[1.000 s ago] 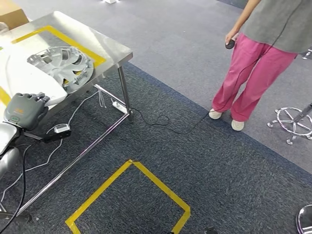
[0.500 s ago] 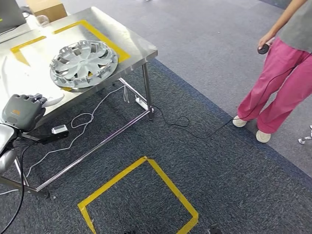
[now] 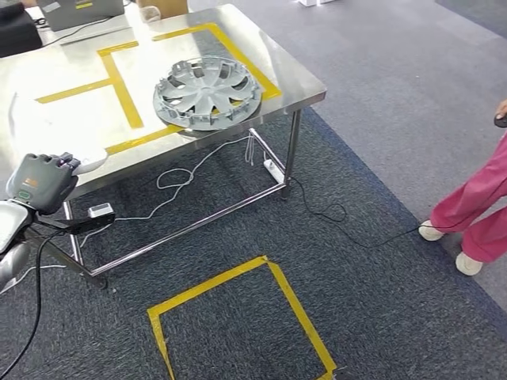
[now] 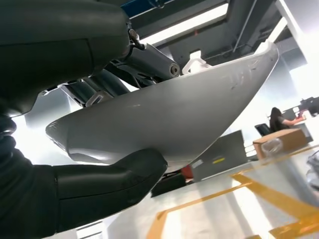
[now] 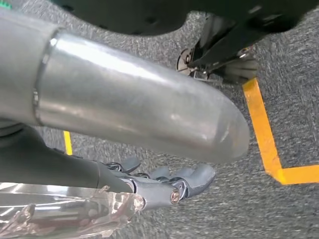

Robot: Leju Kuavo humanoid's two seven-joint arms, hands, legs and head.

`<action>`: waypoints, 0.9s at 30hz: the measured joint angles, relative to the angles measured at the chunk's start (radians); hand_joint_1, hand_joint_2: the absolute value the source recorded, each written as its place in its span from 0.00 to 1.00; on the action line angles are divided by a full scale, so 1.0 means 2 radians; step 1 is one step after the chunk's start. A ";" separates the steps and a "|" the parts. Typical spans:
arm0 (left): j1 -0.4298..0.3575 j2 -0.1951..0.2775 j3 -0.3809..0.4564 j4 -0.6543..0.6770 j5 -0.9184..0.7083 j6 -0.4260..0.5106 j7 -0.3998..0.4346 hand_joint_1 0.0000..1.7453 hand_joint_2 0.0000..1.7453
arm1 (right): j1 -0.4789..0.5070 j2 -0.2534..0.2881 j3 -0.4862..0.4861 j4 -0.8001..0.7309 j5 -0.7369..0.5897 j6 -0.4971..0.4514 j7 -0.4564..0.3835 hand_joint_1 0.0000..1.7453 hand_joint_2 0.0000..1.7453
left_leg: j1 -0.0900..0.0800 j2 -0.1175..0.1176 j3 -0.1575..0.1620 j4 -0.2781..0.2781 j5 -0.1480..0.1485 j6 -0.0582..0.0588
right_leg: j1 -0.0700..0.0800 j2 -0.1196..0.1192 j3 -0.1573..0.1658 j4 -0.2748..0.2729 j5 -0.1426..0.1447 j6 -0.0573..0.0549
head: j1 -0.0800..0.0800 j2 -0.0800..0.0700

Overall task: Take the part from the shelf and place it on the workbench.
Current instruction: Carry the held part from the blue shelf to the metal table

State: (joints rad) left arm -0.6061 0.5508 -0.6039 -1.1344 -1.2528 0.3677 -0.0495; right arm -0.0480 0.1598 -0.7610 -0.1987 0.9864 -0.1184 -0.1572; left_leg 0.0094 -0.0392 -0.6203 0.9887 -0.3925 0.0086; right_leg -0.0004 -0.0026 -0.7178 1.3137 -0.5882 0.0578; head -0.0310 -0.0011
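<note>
My left hand (image 3: pixel 39 180) is at the lower left of the head view and holds a white curved part (image 3: pixel 84 161) at the near edge of the steel workbench (image 3: pixel 287 75). In the left wrist view the part (image 4: pixel 180 119) is a smooth white shell clamped between the thick thumb (image 4: pixel 112 179) below and dark fingers above. My right hand (image 5: pixel 169 186) hangs over the carpet with its fingers stretched out and nothing in them.
A silver hubcap (image 3: pixel 207 91) lies on the workbench among yellow tape lines. Cables and a power strip (image 3: pixel 274 168) lie under the table. A yellow tape square (image 3: pixel 239 317) marks the carpet. A person in pink trousers (image 3: pixel 478 214) stands at the right edge.
The camera has turned left: the workbench and hubcap slid right in the picture and the person moved to the right edge. My left hand keeps hold of the white part.
</note>
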 joint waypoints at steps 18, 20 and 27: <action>-0.001 0.001 -0.002 0.001 0.001 0.000 0.002 1.00 1.00 | -0.001 -0.001 -0.007 0.000 -0.009 0.011 0.015 0.00 0.00 | 0.005 0.016 -0.041 0.087 -0.027 -0.031 | -0.004 -0.004 0.067 -0.150 0.072 -0.024 | -0.006 0.000; -0.005 0.001 -0.002 0.001 0.002 0.001 0.002 1.00 1.00 | -0.002 -0.001 -0.007 0.000 -0.008 0.006 0.016 0.00 0.00 | 0.004 0.019 -0.006 0.025 -0.007 -0.028 | -0.002 -0.006 0.066 -0.148 0.071 -0.020 | -0.006 0.000; -0.006 0.001 -0.004 0.003 0.003 0.001 0.002 1.00 1.00 | -0.002 -0.001 -0.009 0.000 -0.008 -0.002 0.015 0.00 0.00 | 0.002 0.019 0.006 -0.001 -0.005 -0.019 | 0.002 -0.008 0.067 -0.153 0.073 -0.023 | -0.004 0.000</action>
State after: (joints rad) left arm -0.6176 0.5524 -0.6111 -1.1284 -1.2471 0.3707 -0.0449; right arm -0.0516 0.1585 -0.7794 -0.1987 0.9697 -0.1222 -0.1267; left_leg 0.0141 -0.0011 -0.6085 0.9864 -0.4021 -0.0302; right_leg 0.0033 -0.0192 -0.5833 1.0076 -0.4413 0.0112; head -0.0382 -0.0011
